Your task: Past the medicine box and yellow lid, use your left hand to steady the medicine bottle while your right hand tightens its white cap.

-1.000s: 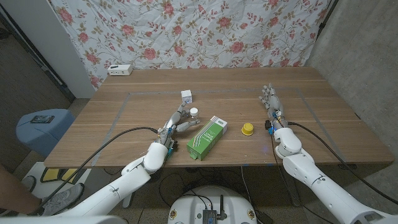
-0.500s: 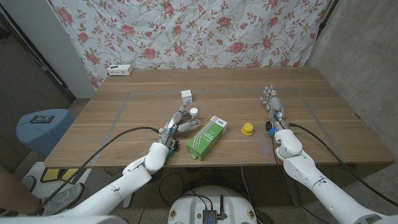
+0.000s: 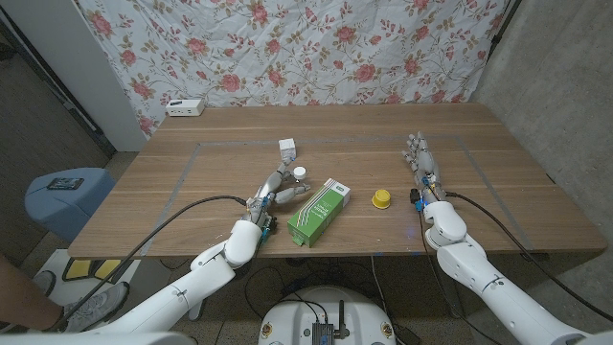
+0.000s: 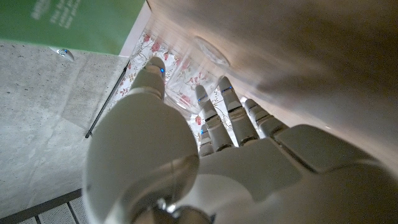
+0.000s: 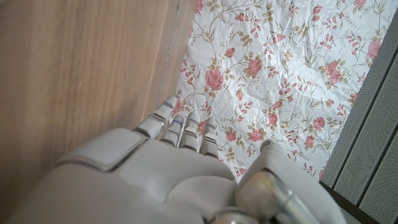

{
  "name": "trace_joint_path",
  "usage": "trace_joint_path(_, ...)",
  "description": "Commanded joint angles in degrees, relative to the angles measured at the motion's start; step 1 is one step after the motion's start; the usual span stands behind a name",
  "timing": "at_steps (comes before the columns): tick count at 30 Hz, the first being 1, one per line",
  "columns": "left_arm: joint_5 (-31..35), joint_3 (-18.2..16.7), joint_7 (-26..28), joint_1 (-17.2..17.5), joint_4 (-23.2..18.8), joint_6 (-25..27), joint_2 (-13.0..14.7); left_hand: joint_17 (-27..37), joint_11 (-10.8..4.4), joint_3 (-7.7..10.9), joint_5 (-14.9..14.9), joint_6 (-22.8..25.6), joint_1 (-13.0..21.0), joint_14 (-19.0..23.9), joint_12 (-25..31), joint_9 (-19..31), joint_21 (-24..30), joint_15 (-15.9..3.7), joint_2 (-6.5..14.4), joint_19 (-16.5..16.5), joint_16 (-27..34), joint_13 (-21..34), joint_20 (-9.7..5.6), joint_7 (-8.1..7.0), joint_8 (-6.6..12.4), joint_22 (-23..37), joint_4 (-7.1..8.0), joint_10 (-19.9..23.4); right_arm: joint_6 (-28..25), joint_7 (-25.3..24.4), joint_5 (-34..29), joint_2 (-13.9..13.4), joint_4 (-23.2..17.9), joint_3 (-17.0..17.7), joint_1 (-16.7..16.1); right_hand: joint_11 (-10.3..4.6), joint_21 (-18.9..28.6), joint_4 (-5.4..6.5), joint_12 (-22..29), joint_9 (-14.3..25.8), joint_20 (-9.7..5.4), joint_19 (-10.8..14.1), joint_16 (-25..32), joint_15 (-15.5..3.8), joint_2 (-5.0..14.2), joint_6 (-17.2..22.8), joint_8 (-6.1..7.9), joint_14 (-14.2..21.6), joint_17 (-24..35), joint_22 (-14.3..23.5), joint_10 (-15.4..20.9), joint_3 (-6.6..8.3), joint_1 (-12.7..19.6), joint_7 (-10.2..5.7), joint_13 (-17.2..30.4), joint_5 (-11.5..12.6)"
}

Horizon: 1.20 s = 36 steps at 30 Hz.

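**Bottle and cap: handling properties before the grasp**

Bottle (image 3: 300, 178): small and upright, white cap (image 3: 300, 172) on top, standing on the wooden table (image 3: 498, 182) just beside the far end of the green medicine box (image 3: 317, 212), with the yellow lid (image 3: 381, 198) well apart toward the robot's right. The left hand (image 3: 271, 194) reaches to the bottle with fingers spread; whether they touch it cannot be told. The right hand (image 3: 421, 165) hovers above the table well apart, fingers straight, holding nothing. The bottle looks light, rigid and smooth, hence likely to tip or spin under torque. Judged best hold: body gripped low by the left hand, cap rim pinched by right fingertips.
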Motion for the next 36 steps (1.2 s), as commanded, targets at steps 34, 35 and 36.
trace_joint_path(34, 0.9, -0.2, 1.8, 1.0, -1.4, 2.5, 0.4, 0.0, 0.10, -1.44, -1.8, 3.8, 1.8, 4.0, -0.6, 0.2, -0.2, -8.49, 0.0, 1.8, -0.2, 0.2, -4.96, -0.33, -0.10, 0.1, 0.17, 3.2, 0.9, -0.2, -0.1, 1.1, 1.5, -0.1, 0.4, -0.14, 0.3, -0.01, 0.1, 0.1, -2.07, 0.7, 0.3, -0.13, -0.04, 0.4, -0.06, 0.5, 0.2, 0.1, 0.6, 0.47, -0.4, -0.38, 0.1, 0.2)
trace_joint_path(35, 0.9, -0.2, 1.8, 1.0, -1.4, 2.5, 0.4, 0.0, 0.07, -1.54, -1.9, 3.8, 1.7, 4.0, -0.6, 0.2, -0.2, -8.43, -0.1, 1.8, -0.2, 0.2, -4.99, -0.36, -0.13, 0.1, 0.20, 3.3, 0.9, -0.2, -0.1, 1.1, 1.5, -0.1, 0.4, -0.14, 0.3, -0.01, 0.1, 0.1, -2.06, 0.7, 0.3, -0.12, -0.04, 0.3, -0.06, 0.5, 0.2, 0.1, 0.6, 0.48, -0.4, -0.34, 0.1, 0.2)
trace_joint_path(36, 1.0, -0.2, 1.9, 1.1, -1.5, 2.7, 0.4, 0.0, 0.09, -1.57, -1.9, 3.9, 1.7, 4.0, -0.6, 0.2, -0.2, -8.47, -0.1, 1.8, -0.3, 0.2, -5.02, -0.40, -0.13, 0.1, 0.21, 3.3, 0.9, -0.1, -0.1, 1.1, 1.6, -0.1, 0.4, -0.09, 0.3, -0.01, 0.1, 0.1, -2.06, 0.7, 0.3, -0.09, -0.04, 0.3, -0.06, 0.5, 0.2, 0.1, 0.6, 0.48, -0.4, -0.34, 0.1, 0.2)
